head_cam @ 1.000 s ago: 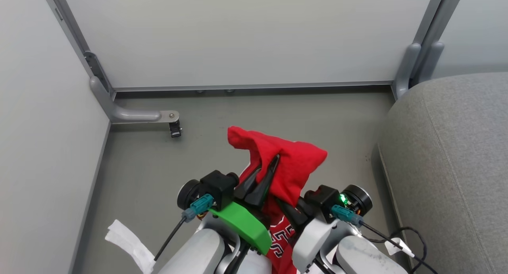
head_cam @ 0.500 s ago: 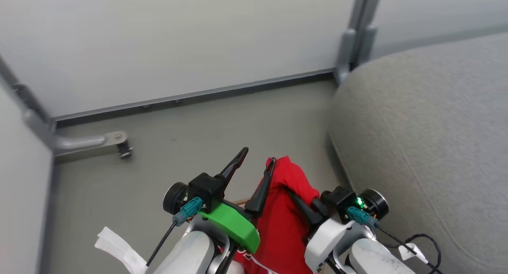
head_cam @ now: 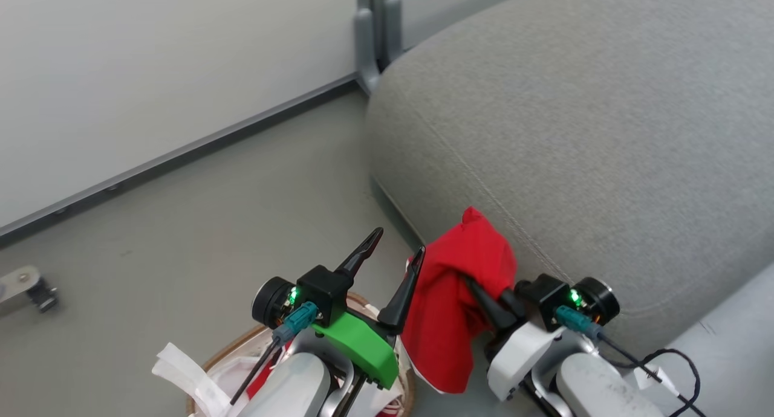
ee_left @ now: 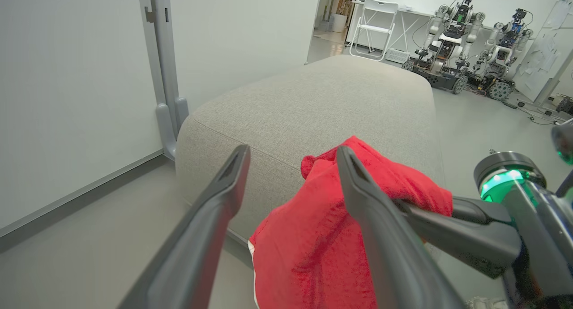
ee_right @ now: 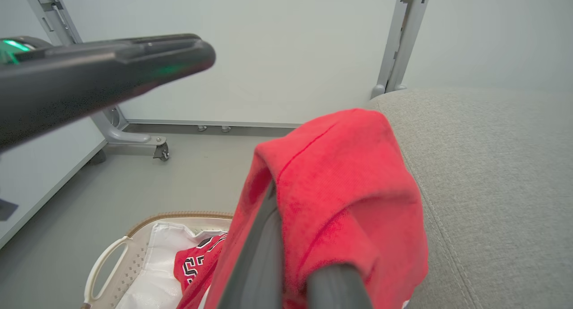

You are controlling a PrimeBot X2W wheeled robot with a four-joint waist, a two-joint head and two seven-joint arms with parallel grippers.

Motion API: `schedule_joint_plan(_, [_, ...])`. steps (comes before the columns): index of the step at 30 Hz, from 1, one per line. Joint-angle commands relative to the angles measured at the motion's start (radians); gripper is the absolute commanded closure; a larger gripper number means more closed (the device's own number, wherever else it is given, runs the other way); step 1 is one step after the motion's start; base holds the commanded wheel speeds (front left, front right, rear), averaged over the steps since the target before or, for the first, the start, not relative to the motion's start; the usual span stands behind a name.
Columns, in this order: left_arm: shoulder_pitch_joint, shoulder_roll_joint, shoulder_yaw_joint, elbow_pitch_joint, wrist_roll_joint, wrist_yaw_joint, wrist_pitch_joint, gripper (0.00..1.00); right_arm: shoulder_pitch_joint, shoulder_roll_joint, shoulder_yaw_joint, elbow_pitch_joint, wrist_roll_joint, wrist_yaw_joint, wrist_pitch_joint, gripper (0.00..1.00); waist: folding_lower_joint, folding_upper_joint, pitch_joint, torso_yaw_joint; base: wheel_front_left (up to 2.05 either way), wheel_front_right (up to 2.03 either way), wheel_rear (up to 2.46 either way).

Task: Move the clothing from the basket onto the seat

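A bright red garment (head_cam: pixel 462 308) hangs from my right gripper (head_cam: pixel 478 290), which is shut on it, right against the front edge of the light grey seat (head_cam: pixel 574 133). My left gripper (head_cam: pixel 394 254) stands open just left of the cloth, nothing between its fingers. In the left wrist view the open left gripper (ee_left: pixel 292 153) frames the garment (ee_left: pixel 313 246) with the seat (ee_left: pixel 322 94) behind. In the right wrist view the garment (ee_right: pixel 349 179) drapes over the right gripper (ee_right: pixel 300 237). Below lies the basket (ee_right: pixel 105 255) with a red jersey (ee_right: pixel 199 264) in it. The basket's brown rim (head_cam: pixel 233 347) shows under my left arm.
Pale partition panels with a grey post (head_cam: pixel 370 36) stand behind the seat's corner. A caster foot (head_cam: pixel 27 287) sits at the far left on the grey floor. Other robots (ee_left: pixel 447 36) and a white chair (ee_left: pixel 374 27) stand beyond the seat. A black cable (head_cam: pixel 671 368) trails from my right wrist.
My left gripper has opened and let go of the red garment, which now hangs from the right gripper alone. The camera has swung right, bringing the seat close.
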Motion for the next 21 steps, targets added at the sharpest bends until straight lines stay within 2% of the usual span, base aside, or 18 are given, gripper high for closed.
schedule_joint_plan(1, [-0.02,0.007,0.006,0.001,0.016,-0.002,-0.001,0.0,-0.03,-0.01,-0.01,-0.005,-0.01,-0.001,-0.002,1.0,0.0,0.0041,0.066,-0.101,0.0,0.0,0.0])
schedule_joint_plan(7, [-0.036,0.019,-0.006,0.009,0.026,-0.002,-0.001,0.0,-0.158,-0.079,-0.058,-0.004,-0.036,-0.001,-0.002,1.0,0.0,0.0041,0.133,-0.069,0.0,0.0,0.0])
schedule_joint_plan(16, [-0.091,0.059,-0.036,0.014,0.031,-0.002,-0.001,0.0,-0.421,-0.254,-0.165,0.035,-0.096,-0.001,-0.002,1.0,0.0,0.0041,0.281,0.066,0.0,0.0,0.0])
schedule_joint_plan(21, [-0.126,0.073,-0.044,-0.001,0.033,-0.002,-0.001,0.0,-0.561,-0.321,-0.262,0.099,-0.129,-0.001,-0.002,1.0,0.0,0.0041,0.363,0.136,0.0,0.0,0.0])
